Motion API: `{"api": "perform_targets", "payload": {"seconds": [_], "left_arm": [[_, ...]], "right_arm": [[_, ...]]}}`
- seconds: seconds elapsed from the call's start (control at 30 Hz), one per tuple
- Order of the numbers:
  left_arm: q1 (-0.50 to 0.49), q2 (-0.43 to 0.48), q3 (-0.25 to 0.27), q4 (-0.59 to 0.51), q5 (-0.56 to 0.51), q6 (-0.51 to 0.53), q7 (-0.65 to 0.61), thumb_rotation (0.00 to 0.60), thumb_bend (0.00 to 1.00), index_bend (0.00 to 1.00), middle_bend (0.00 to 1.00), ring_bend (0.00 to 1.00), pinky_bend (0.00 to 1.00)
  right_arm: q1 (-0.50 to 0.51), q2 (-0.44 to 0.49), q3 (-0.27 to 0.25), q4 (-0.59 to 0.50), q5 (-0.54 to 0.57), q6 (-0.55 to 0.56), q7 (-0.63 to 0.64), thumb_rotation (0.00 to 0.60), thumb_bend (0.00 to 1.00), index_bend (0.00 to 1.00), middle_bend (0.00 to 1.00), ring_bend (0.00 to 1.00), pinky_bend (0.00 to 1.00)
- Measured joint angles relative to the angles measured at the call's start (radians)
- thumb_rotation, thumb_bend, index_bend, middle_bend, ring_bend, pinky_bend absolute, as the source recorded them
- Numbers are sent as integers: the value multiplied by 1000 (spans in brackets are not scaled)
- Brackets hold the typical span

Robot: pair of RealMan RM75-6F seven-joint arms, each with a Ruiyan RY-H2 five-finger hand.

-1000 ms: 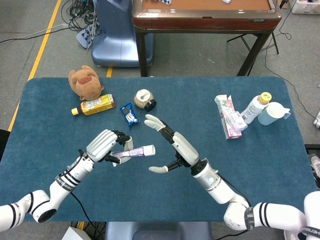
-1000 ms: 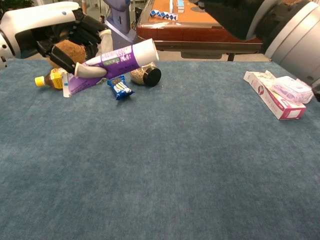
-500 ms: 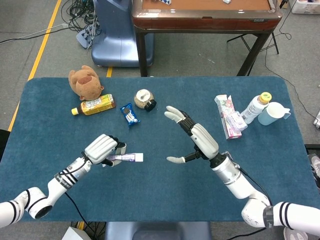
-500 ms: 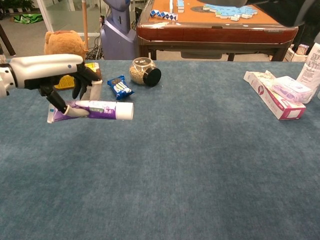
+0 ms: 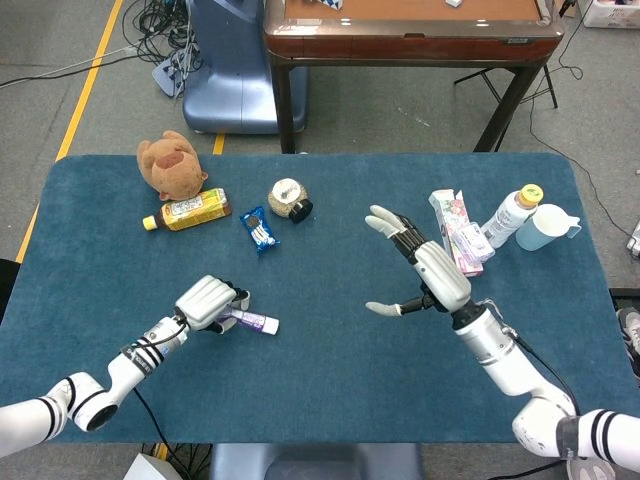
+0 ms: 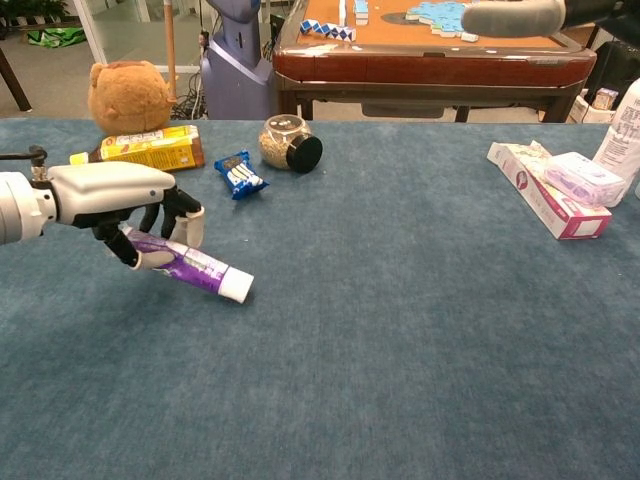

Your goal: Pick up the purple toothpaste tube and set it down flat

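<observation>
No legible text; print on yellow bottle label [image 6: 150,147] and pink box [image 6: 545,203] too small to read

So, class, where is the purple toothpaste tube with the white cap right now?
The purple toothpaste tube is held by the left hand low over the blue table, front-left in both views, cap angled down.

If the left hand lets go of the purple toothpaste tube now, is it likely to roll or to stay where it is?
It will probably stay. The purple toothpaste tube lies low and nearly flat in the left hand, its white cap at or near the blue cloth. The round cap might turn it slightly, but the soft cloth should likely stop it.
</observation>
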Motion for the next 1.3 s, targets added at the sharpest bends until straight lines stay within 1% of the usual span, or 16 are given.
{"api": "perform_targets", "payload": {"seconds": [0.2, 0.33, 0.43, 0.5, 0.53, 0.6, 0.67, 0.83, 0.9, 1.0, 1.13, 1.3], "left_arm": [[17, 19, -4, -25, -61, -18, 46, 600, 434, 219, 335, 292, 417], [42, 52, -12, -61, -91, 6, 69, 600, 434, 203, 321, 287, 408], [75, 86, -20, -102, -123, 48, 85, 600, 434, 202, 321, 287, 407], [105, 111, -25, -135, -145, 86, 100, 600, 434, 202, 321, 287, 407], [118, 121, -26, -148, -153, 104, 108, 600, 433, 202, 321, 287, 407], [152, 143, -27, -177, -171, 151, 134, 600, 433, 202, 321, 287, 407], [190, 163, -26, -202, -187, 202, 166, 600, 434, 202, 320, 287, 404], [284, 197, -19, -247, -222, 323, 233, 600, 420, 204, 318, 287, 390], [326, 209, -14, -262, -232, 372, 252, 600, 419, 206, 318, 287, 388], [381, 223, -6, -281, -233, 438, 266, 600, 418, 218, 314, 287, 385], [439, 234, 5, -301, -204, 520, 263, 600, 418, 231, 311, 287, 383], [500, 241, 22, -331, -144, 604, 277, 600, 418, 242, 311, 287, 381]], "right_arm": [[-12, 24, -11, 18, 0, -9, -12, 475, 0, 0, 0, 0, 0], [-21, 41, -19, 23, 5, -13, -49, 476, 0, 0, 0, 0, 0], [-33, 58, -26, 20, 15, -17, -101, 483, 3, 0, 0, 0, 0], [-44, 69, -31, 14, 24, -18, -141, 493, 10, 0, 0, 0, 0], [-52, 76, -35, 9, 30, -16, -171, 508, 11, 0, 0, 0, 0], [-66, 87, -40, 1, 42, -14, -222, 575, 12, 0, 0, 0, 0], [-85, 99, -50, -9, 58, -9, -286, 600, 12, 0, 0, 0, 0], [-164, 129, -84, -40, 109, 21, -433, 600, 35, 0, 0, 0, 0], [-176, 133, -89, -43, 114, 28, -444, 600, 45, 0, 0, 0, 0], [-226, 140, -106, -48, 127, 73, -478, 600, 52, 0, 0, 0, 0], [-318, 140, -130, -45, 135, 170, -523, 600, 53, 0, 0, 0, 0], [-404, 134, -151, -42, 142, 254, -548, 600, 52, 0, 0, 0, 0]]}}
